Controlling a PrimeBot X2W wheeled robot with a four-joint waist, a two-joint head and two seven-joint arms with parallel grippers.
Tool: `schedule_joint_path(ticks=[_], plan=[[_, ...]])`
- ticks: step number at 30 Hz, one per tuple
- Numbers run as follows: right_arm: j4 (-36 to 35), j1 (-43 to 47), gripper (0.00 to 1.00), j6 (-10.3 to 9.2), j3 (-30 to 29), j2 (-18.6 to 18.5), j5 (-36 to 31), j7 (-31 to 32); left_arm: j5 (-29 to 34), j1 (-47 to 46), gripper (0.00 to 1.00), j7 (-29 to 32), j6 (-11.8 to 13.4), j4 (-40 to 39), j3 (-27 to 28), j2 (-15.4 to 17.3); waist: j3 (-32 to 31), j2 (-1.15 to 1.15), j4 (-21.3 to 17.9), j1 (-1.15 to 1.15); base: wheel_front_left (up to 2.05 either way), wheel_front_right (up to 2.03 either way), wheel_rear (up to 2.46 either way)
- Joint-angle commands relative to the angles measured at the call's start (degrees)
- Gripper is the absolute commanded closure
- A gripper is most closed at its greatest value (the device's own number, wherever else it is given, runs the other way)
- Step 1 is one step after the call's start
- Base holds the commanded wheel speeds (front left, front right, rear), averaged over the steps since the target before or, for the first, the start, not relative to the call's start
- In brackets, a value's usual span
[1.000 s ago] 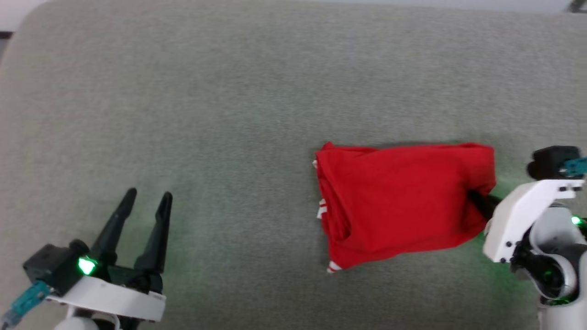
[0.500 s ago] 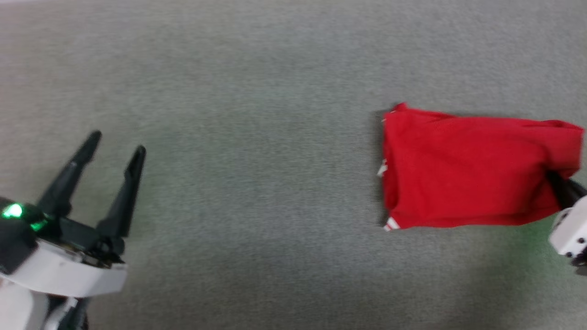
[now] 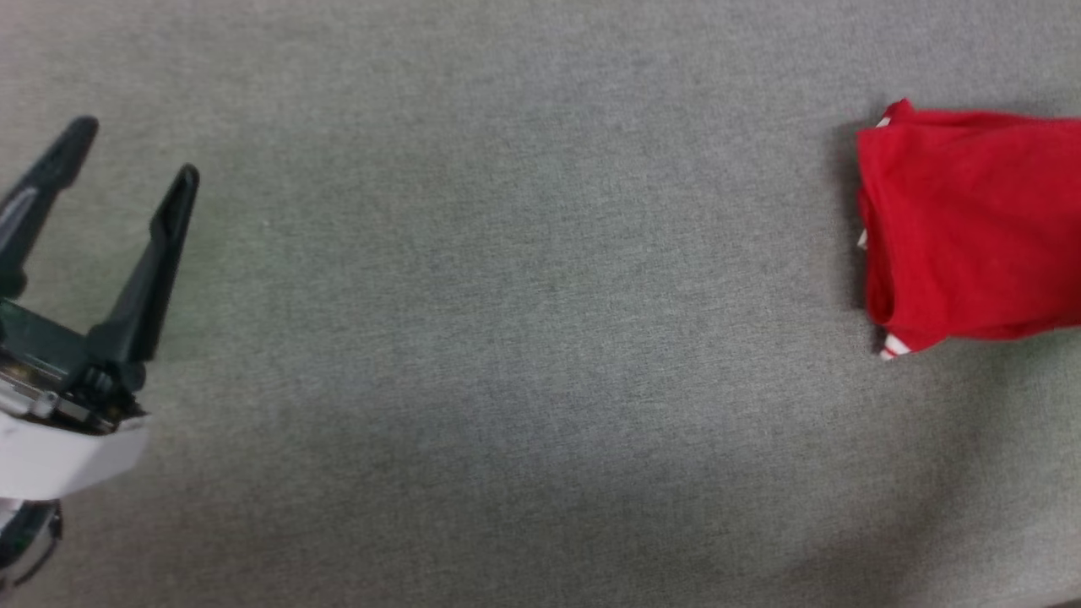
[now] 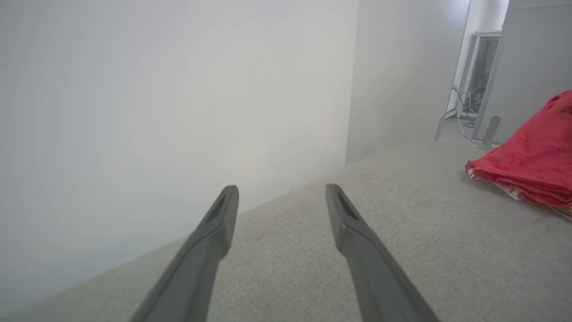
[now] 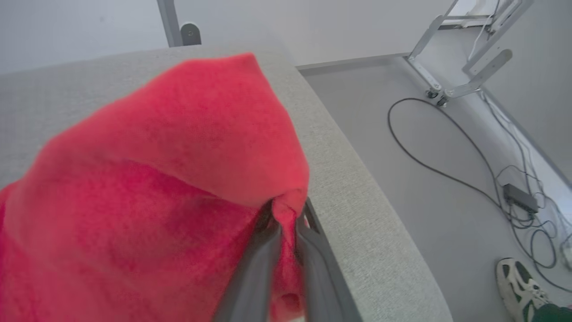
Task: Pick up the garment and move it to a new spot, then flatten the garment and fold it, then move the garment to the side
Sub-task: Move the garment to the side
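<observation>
Two tools, two jobs: right tool (image 5: 286, 213) clamps narrow on the folded garment (image 3: 971, 228), likely to slide it rightward; left tool (image 3: 133, 152) hangs wide, empty.

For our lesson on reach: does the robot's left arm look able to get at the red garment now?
Probably, with a long stretch. Nothing blocks it: bare grey surface lies between the open left gripper and the garment, which sits far across, with the right gripper shut on it.
</observation>
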Motion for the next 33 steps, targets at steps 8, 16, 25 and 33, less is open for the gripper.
schedule_joint_path(ticks=[8,16,25,33], plan=[[5.12,-6.77,1.0,-0.06,1.84,-0.33,-10.85,-5.52,-0.95,-2.25,0.0,-0.04,0.16,-1.53,1.19,4.36,4.61,0.0,-2.43,0.0,0.0,0.0,0.0],[9.53,-9.17,1.0,-0.06,3.61,2.07,-17.96,-11.07,-1.59,-1.8,0.0,-0.05,0.16,-2.49,3.74,6.59,6.59,0.0,-3.08,0.0,0.0,0.0,0.0],[12.68,-10.07,1.0,-0.06,1.73,3.82,-19.38,-16.12,-1.82,-0.23,0.0,-0.05,0.16,-2.57,5.51,6.7,6.93,0.0,-3.47,0.0,0.0,0.0,0.0],[13.14,-9.39,0.0,-0.06,2.07,4.3,-20.09,-18.35,-1.84,0.84,0.0,-0.04,0.16,-1.09,5.88,4.76,4.86,0.0,-2.62,0.0,0.0,0.0,0.0]])
